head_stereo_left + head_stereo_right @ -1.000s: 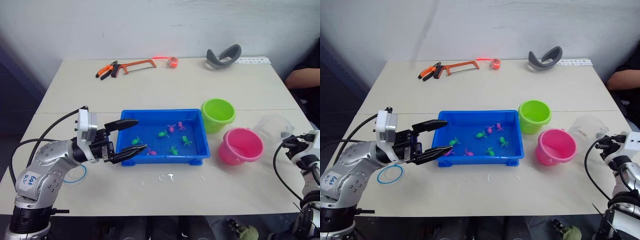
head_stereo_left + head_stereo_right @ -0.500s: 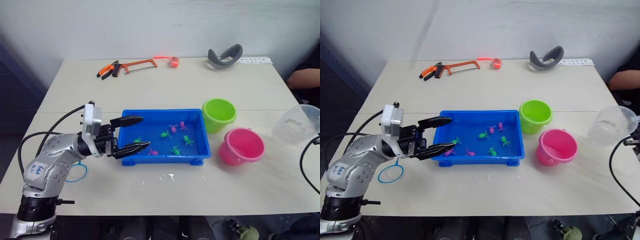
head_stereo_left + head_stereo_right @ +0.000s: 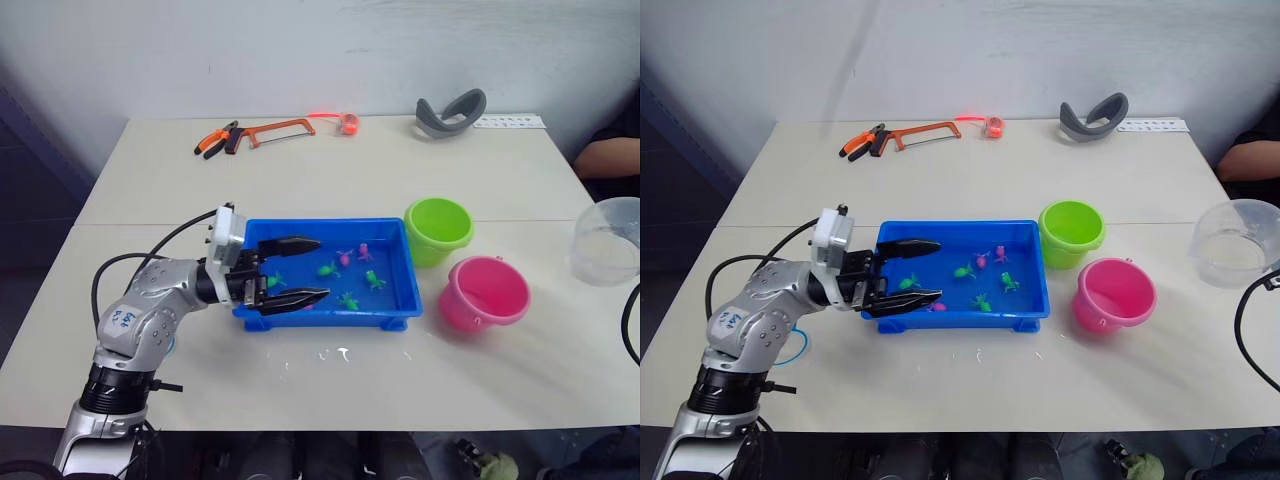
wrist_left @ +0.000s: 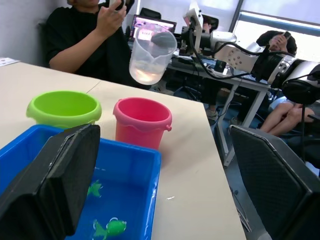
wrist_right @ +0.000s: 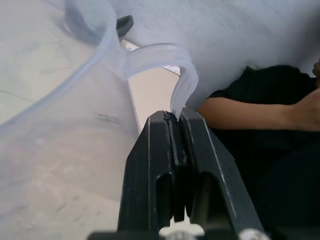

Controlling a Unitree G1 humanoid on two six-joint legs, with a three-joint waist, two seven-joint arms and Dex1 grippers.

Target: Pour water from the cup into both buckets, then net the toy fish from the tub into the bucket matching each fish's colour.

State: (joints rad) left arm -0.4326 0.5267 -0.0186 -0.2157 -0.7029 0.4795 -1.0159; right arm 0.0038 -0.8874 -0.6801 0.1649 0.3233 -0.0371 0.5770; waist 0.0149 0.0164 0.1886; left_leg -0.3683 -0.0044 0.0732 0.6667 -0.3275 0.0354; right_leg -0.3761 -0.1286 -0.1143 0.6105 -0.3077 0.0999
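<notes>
The right hand (image 5: 175, 200) is clamped on the rim tab of the cup (image 3: 606, 240), holding it upright in the air at the far right edge of the desk (image 3: 400, 170), clear of the surface and to the right of both buckets; a little water shows in its bottom, so the upright hold looks meant to keep it from spilling before a pour; the pink bucket (image 3: 484, 293) is the closer of the two, the green bucket (image 3: 437, 229) just behind and left of it, both standing at the right end of the tub (image 3: 390, 300). The left hand (image 3: 288, 270) hangs over the left end of the tub with its fingers apart and nothing between them, apparently waiting near the fish; small green and pink toy fish (image 3: 345, 270) lie scattered in the tub. The hoop of the net (image 3: 795, 345) lies on the desk left of the tub, mostly hidden behind the left arm. A hacksaw (image 3: 270, 130) and pliers (image 3: 215, 140) lie at the far side, unused.
</notes>
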